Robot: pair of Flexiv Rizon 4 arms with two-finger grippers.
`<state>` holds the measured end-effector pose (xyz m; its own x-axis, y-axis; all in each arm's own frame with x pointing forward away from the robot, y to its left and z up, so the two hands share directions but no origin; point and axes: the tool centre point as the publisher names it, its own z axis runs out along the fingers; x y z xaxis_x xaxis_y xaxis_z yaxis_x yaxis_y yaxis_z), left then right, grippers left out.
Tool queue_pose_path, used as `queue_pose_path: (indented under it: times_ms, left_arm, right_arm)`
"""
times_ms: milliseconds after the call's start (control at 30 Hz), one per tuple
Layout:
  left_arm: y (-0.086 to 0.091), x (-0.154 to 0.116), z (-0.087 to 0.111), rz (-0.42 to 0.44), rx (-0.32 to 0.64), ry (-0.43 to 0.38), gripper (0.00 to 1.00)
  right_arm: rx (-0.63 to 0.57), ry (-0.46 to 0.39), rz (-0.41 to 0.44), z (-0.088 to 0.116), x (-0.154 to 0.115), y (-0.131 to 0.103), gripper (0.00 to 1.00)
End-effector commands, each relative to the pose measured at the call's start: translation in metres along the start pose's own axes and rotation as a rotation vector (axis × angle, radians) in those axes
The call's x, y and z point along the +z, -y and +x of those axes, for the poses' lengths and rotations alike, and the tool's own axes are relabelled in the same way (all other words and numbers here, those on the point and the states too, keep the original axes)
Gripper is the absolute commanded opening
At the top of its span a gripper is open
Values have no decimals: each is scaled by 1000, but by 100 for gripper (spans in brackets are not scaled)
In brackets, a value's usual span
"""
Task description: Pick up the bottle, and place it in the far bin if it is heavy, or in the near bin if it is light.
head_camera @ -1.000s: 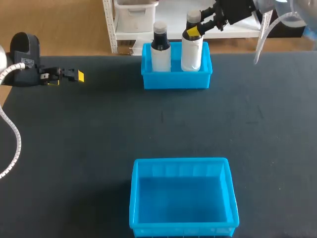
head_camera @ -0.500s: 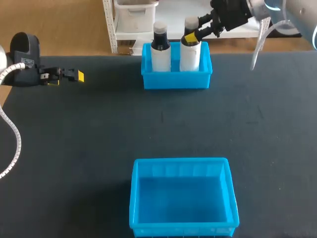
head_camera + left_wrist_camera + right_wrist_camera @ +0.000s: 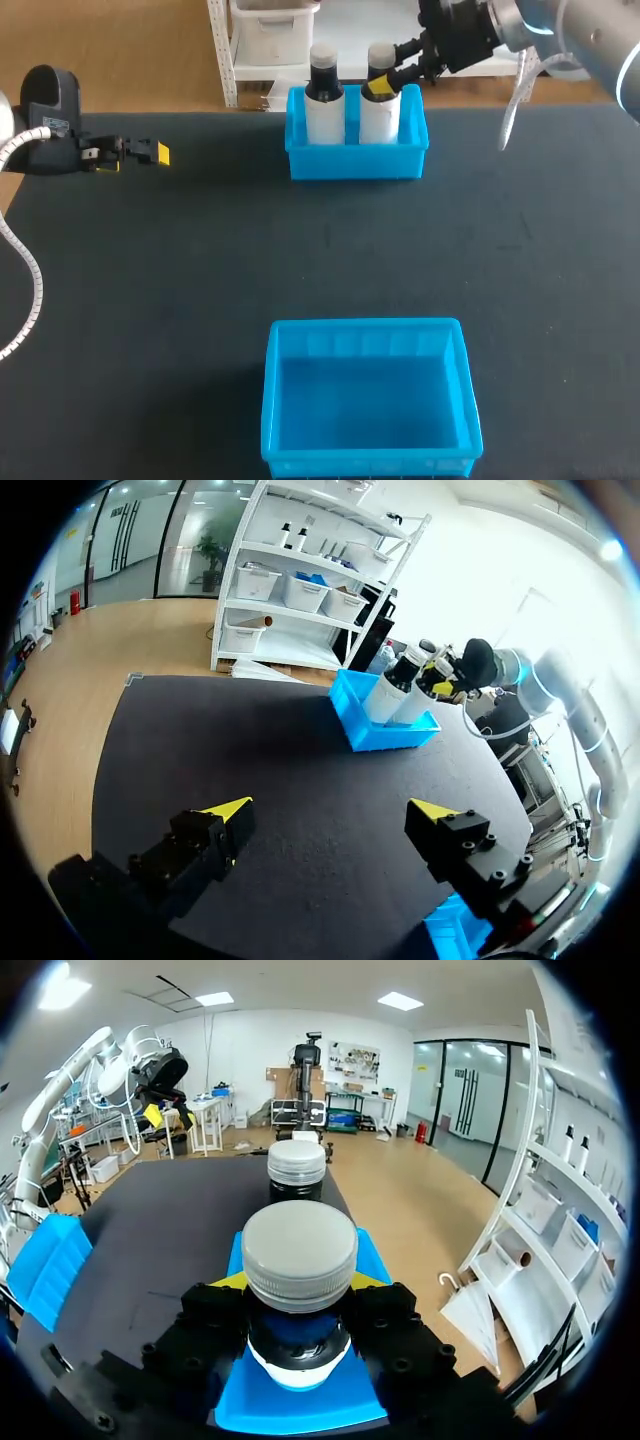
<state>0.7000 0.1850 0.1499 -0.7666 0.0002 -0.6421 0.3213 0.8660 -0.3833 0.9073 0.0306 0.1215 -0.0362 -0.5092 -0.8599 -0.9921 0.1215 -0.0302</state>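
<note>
The far blue bin (image 3: 357,160) holds two white bottles. My right gripper (image 3: 386,84) is shut on the neck of the right-hand bottle (image 3: 377,115), whose body is inside the bin. In the right wrist view its grey cap (image 3: 300,1250) stands up between the fingers of the gripper (image 3: 300,1295). The other bottle (image 3: 324,100) (image 3: 296,1166) stands close beside it, with a dark neck. My left gripper (image 3: 150,153) (image 3: 330,810) hovers open and empty at the table's far left. From the left wrist view, the bin (image 3: 385,735) and both bottles lie well ahead.
The near blue bin (image 3: 370,400) (image 3: 45,1270) sits empty at the table's front middle. The dark table (image 3: 200,260) stretches bare between the two bins and on the left.
My right gripper has carried its bottle down and slightly left, within the far bin beside the other bottle. The left arm has not moved.
</note>
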Motion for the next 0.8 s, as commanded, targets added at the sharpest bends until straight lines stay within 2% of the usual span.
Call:
queue_pose_path:
  times_ms: [33,100,167,233,267,300,533,800]
  left_arm:
    - [0,0,0,0,0,0,100]
    - [0,0,0,0,0,0,100]
    - [0,0,0,0,0,0,100]
    - [0,0,0,0,0,0,100]
    - [0,0,0,0,0,0,100]
    - [0,0,0,0,0,0,100]
    - [0,0,0,0,0,0,100]
    - [0,0,0,0,0,0,100]
  right_arm:
    - [5,-1,-226,-1,3,11,0]
    - [8,-1,-226,0,4,11,2]
    - [12,-4,-227,1,4,12,12]
    - [20,-5,-232,1,5,12,31]
    - [23,-5,-234,2,5,11,75]
    - [26,-5,-239,2,4,11,100]
    - [37,-6,-240,1,-7,9,100]
    - [70,-22,-173,6,-46,-4,100]
